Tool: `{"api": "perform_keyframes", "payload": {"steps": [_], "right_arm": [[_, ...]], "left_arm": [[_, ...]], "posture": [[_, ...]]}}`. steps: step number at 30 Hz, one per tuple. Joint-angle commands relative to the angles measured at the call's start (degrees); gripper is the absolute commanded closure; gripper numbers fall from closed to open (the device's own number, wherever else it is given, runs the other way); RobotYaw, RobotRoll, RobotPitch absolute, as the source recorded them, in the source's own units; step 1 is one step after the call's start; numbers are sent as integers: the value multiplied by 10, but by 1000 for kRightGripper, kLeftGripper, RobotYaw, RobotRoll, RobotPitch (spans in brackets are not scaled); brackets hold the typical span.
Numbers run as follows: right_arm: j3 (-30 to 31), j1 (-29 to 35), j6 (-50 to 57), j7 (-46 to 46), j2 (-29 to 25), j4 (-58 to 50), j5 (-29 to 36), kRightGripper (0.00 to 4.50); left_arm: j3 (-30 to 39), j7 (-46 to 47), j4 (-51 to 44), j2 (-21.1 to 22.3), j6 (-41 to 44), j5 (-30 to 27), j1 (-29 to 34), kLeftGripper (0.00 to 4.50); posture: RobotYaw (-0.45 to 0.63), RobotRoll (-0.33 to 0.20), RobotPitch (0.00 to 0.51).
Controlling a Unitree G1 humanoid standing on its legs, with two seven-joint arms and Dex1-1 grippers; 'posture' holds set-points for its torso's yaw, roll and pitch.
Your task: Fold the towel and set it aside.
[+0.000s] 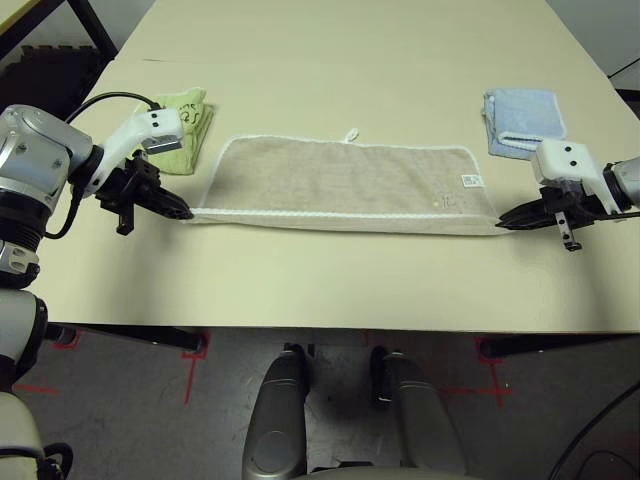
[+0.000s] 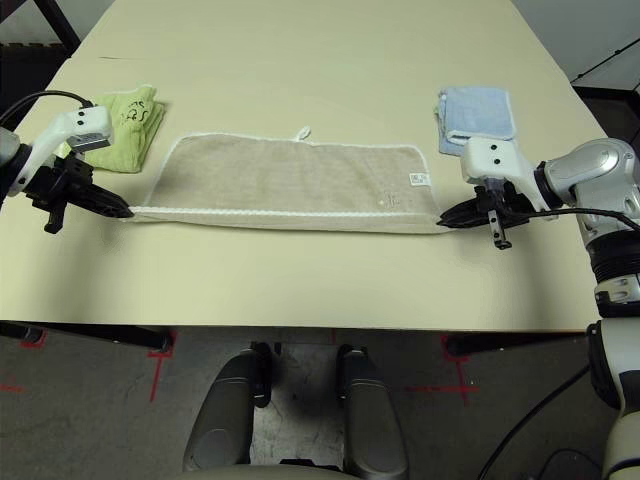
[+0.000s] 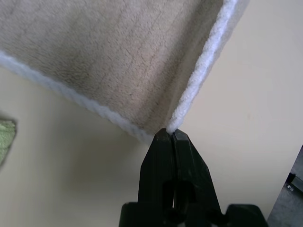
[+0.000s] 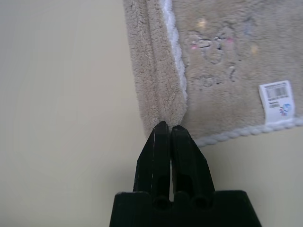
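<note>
A broad cream table [image 1: 330, 40] fills the scene, with dark floor marked by red tape under its near edge. The beige towel [image 1: 345, 180] lies along the middle of the table, spread open. A lime-green towel [image 1: 185, 125] sits just past the beige towel's left end, a light blue towel [image 1: 522, 120] beyond its right end. The left gripper [image 1: 183, 212] is clenched on the towel's near left corner, the right gripper [image 1: 505, 222] on its near right corner, both forearms angled inward and down

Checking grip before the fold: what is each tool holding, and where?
Both hold the towel: left tool pinches its near left corner, right tool its near right corner.
</note>
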Motion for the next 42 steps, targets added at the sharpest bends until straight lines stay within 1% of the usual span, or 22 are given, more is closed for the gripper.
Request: {"api": "perform_keyframes", "payload": {"steps": [1, 7, 12, 15, 20, 25, 29, 38, 42], "right_arm": [[7, -11, -19, -18, -14, 32, -23, 4500], [-8, -40, -18, -53, -2, 82, -19, 4500], [-21, -50, 9, -62, 10, 100, 4, 4500], [-35, -54, 25, -83, 20, 103, 15, 4500], [-47, -79, 15, -151, 42, 131, 11, 4500], [-34, -107, -6, -228, 56, 176, -19, 4500], [-22, -116, -7, -266, 64, 197, -44, 4500], [-10, -133, 8, -310, 93, 221, -71, 4500], [-10, -137, 15, -321, 102, 223, -76, 4500]], "left_arm": [[9, -3, 46, -18, -2, 19, -23, 4468], [45, 35, 162, -88, -51, 79, -85, 4468], [69, 81, 232, -126, -78, 113, -117, 4468], [82, 106, 263, -145, -89, 130, -130, 4468], [106, 149, 295, -164, -94, 147, -139, 4468], [128, 202, 318, -176, -100, 160, -140, 4468], [143, 240, 328, -180, -102, 168, -139, 4468], [187, 357, 345, -205, -108, 165, -137, 4468], [202, 380, 347, -219, -109, 164, -138, 4468]], "posture": [[48, 0, 242], [51, 0, 240], [49, 0, 241], [46, 0, 241], [43, 0, 242], [42, 0, 241], [43, 0, 241], [50, 0, 244], [51, 0, 246]]}}
